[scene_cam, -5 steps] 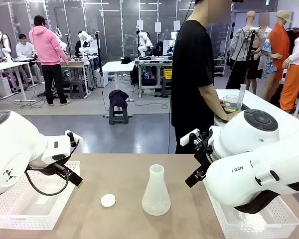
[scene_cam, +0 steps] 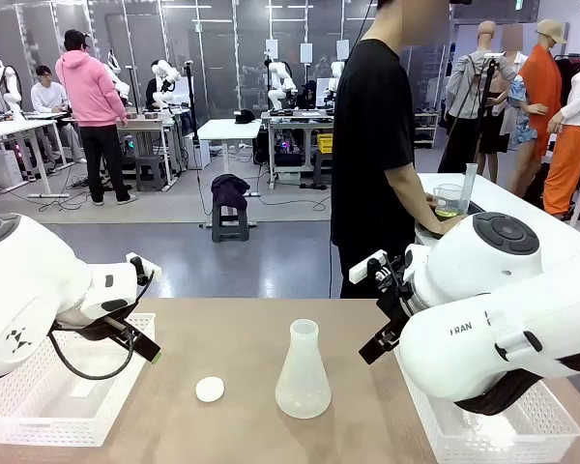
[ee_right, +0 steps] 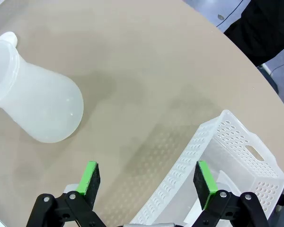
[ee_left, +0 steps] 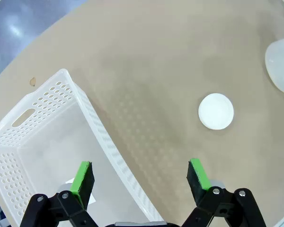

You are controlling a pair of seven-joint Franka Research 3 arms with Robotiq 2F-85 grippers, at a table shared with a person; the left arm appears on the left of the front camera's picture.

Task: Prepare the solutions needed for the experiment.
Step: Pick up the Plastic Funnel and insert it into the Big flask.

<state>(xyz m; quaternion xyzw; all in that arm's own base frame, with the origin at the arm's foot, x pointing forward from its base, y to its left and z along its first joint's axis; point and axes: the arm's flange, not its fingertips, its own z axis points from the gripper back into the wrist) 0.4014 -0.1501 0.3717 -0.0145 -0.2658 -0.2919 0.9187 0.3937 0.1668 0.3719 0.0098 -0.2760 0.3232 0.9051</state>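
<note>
Hovering open and empty on either side of the flask point(scene_cam: 303, 372), the left gripper point(ee_left: 140, 176) and right gripper point(ee_right: 147, 178) apparently await the first step: the solutions point(scene_cam: 447, 212), well beyond the flask by the person's hand point(scene_cam: 452, 224), likely need bringing over.

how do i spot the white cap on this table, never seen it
Look at the tan table between the two white baskets. A translucent flask stands near the middle; the cap lies to its left, apart from it. It is the one small flat white disc.
</note>
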